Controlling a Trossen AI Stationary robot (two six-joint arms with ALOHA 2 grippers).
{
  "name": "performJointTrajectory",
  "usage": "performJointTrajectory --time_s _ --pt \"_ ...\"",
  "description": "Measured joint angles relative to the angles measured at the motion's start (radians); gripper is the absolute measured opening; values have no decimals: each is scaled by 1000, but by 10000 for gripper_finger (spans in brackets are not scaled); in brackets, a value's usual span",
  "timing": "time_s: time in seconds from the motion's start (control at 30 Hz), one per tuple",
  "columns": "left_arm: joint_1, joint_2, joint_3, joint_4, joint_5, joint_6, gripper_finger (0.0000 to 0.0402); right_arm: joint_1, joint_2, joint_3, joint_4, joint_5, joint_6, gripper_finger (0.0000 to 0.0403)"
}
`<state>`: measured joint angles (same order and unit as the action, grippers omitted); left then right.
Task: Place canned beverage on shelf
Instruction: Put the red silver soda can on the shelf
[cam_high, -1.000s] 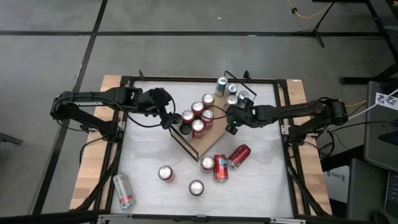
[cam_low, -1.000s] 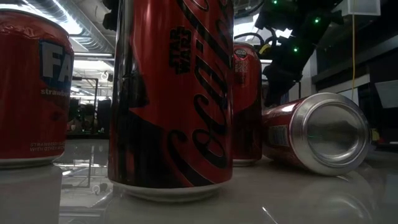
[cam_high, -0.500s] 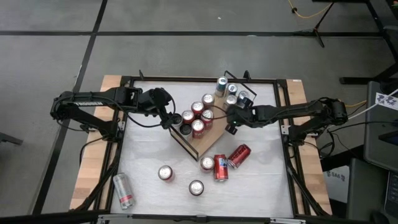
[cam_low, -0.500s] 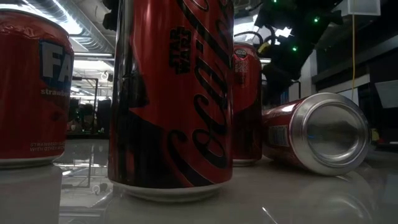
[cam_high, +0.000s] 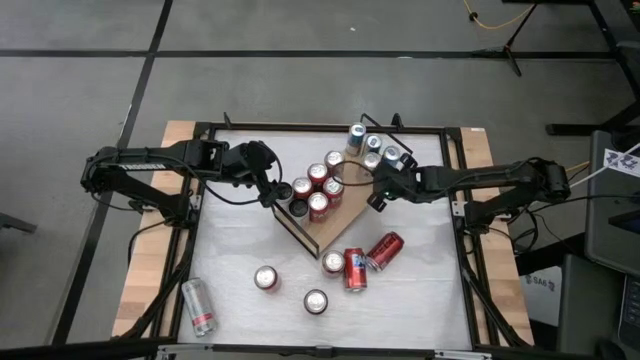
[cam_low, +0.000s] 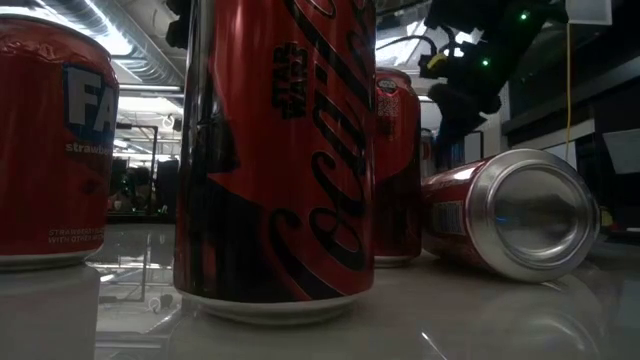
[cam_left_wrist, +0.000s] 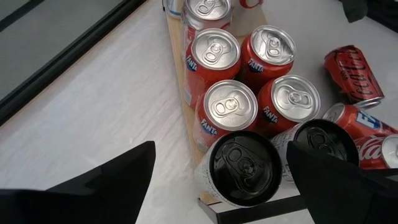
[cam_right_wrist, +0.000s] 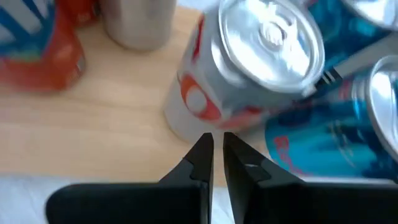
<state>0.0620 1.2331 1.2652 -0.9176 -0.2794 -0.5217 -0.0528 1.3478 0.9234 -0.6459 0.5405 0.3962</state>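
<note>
Cans (cam_high: 318, 190) sit packed at the near-left end of the shelf (cam_high: 345, 228), more loose on the table's near edge. Left gripper (cam_left_wrist: 214, 177) hovers spread over a black-topped can (cam_left_wrist: 242, 169); we should lower straight, avoiding neighbours. Right gripper (cam_right_wrist: 216, 152) is pressed together, empty, at the shelf's far end.

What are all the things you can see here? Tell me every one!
light-wood shelf board with black wire rails: one, pale wood, diagonal at mid-table.
upright cans on the shelf: about seven, mostly red, two black-topped, on its left part.
blue-and-silver cans: three, plus a silver-white one, at the shelf's far end.
loose upright cans: three, red, on the tabletop in front of the shelf.
lying red cans: two, beside those.
lying silver can: one, front left corner.
white tabletop: one.
left gripper: open, by the black-topped cans.
right gripper: shut, near the blue-and-silver cans.
</note>
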Motion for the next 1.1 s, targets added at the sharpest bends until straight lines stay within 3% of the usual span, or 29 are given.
performJointTrajectory --time_s 0.3,0.5,0.8,1.1 --pt "0 0 0 46 0 6 354 0 24 0 42 30 -8 28" --pt "6 26 0 256 4 66 354 1 21 0 35 28 -12 28" --pt "96 150 0 598 183 130 354 0 -72 49 -78 68 0 28" --pt "144 274 0 677 190 224 354 0 -84 60 26 71 -38 28"
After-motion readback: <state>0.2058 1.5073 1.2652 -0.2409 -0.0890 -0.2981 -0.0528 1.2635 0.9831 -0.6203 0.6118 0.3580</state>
